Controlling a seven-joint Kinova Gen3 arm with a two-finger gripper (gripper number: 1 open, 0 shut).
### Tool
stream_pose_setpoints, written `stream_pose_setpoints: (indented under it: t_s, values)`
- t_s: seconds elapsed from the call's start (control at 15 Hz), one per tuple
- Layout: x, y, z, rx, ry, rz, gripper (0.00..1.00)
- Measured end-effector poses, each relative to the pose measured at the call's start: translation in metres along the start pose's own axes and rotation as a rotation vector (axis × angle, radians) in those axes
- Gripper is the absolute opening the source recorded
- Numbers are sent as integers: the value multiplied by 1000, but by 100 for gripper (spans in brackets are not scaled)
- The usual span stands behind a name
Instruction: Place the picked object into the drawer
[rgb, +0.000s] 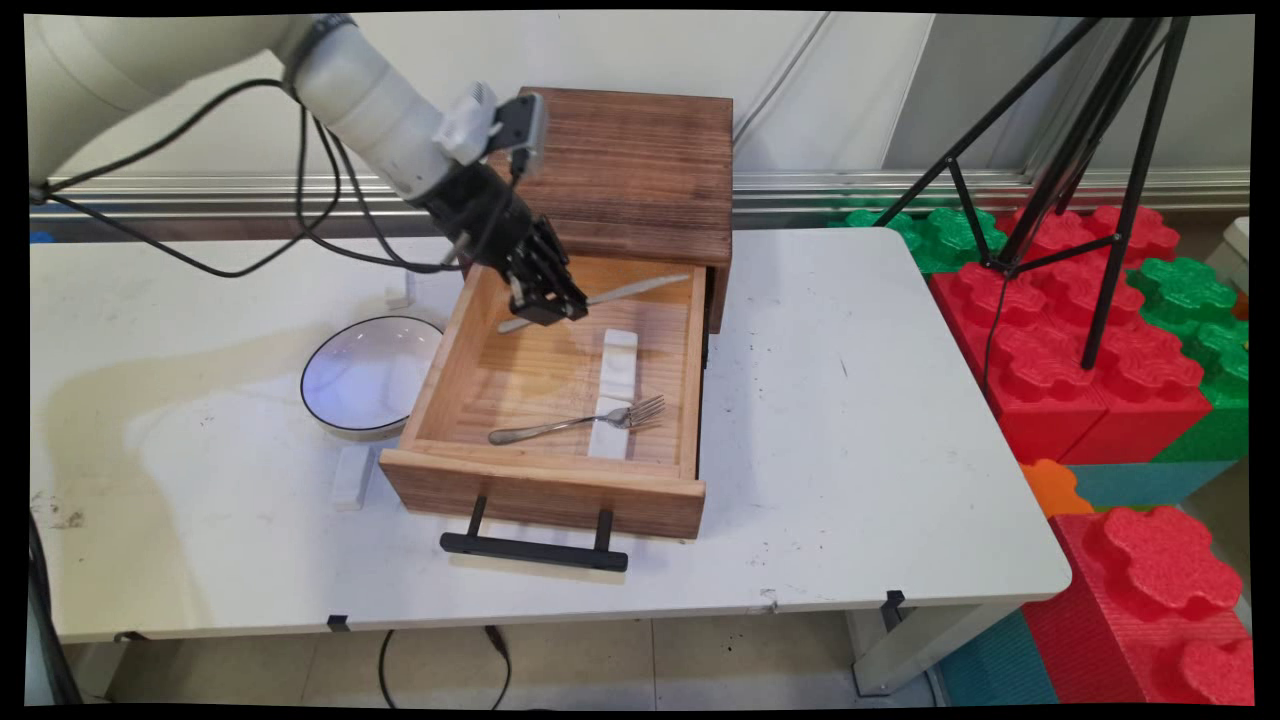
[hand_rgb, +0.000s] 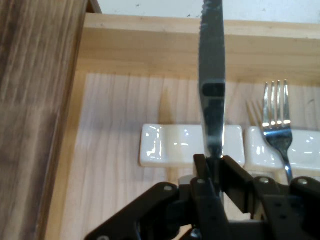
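My black gripper (rgb: 548, 305) is shut on a table knife (rgb: 640, 289) and holds it over the back of an open wooden drawer (rgb: 545, 490). In the hand view the knife (hand_rgb: 212, 75) rises straight up from between the closed fingers (hand_rgb: 202, 170), its serrated blade pointing away. Below it lie two white cutlery rests (hand_rgb: 172, 145) end to end on the drawer floor. A fork (rgb: 580, 422) lies across the nearer rest (rgb: 610, 428), tines to the right. The farther rest (rgb: 619, 362) is bare.
The drawer is pulled out of a dark wooden cabinet (rgb: 640, 170) at the table's back. A white bowl with a dark rim (rgb: 368, 375) stands left of the drawer, and a small white block (rgb: 351, 476) lies by the drawer's front left corner. Foam blocks and a tripod stand at the right.
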Motion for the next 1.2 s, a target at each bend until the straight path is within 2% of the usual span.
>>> stream_pose_setpoints:
  t_s: [0.67, 1.2]
  values:
    - [-6, -16, 55, -19, -59, -3, 0]
    - [-20, -18, 71, -27, -105, 0, 0]
